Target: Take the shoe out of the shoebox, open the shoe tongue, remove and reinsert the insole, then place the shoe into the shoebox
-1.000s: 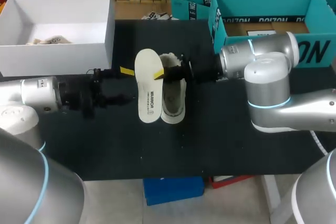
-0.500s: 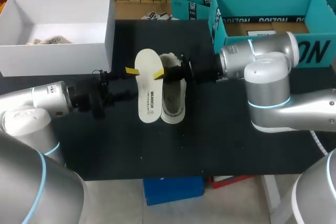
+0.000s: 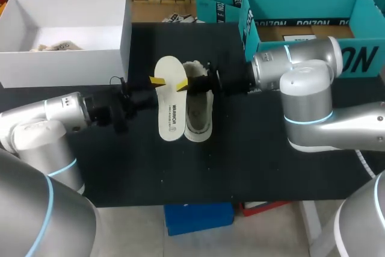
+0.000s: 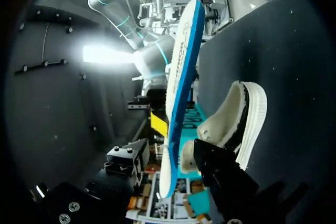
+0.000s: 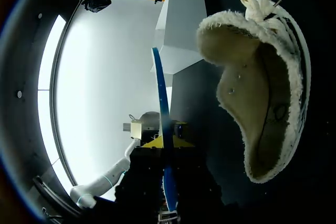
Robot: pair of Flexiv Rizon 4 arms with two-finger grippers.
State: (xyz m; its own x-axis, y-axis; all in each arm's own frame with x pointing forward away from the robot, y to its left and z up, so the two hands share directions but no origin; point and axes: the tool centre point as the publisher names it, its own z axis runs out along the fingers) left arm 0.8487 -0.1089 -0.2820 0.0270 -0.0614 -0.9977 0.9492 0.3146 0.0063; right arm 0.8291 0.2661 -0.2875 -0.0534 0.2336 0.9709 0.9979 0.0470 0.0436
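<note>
**Head view.** Over the last 1 second the left gripper (image 3: 155, 82) has slid in from the left above the black table (image 3: 240, 161). Its yellow tip now meets the near edge of the white, blue-backed foam insole (image 3: 170, 109), where before it stood apart. The right gripper (image 3: 183, 84) has not shifted and grips the insole's other edge. The insole sits just beside the cream, fleece-lined low shoe (image 3: 198, 115), which lies on the table.

The insole is out of the shoe, so this looks like a 2-handed hold being set up for putting it back in. Bare table lies in front of the shoe. The white cardboard shoebox (image 3: 123, 34) stands well apart at the far left, and a teal cardboard box (image 3: 249, 25) stands close behind the right arm.

**Left wrist view.** The insole (image 4: 178, 77) stands edge-on between this gripper's 2 dark fingers. The fingers are spread and released, not yet pinching. The shoe (image 4: 244, 114) lies beside and beyond them.

**Right wrist view.** This gripper's jaws are clenched on the insole's thin blue edge (image 5: 161, 108), which runs straight ahead of it. The shoe's fleecy mouth (image 5: 262, 93) gapes beside the insole, apart from it. The shoebox (image 5: 181, 24) lies beyond.
</note>
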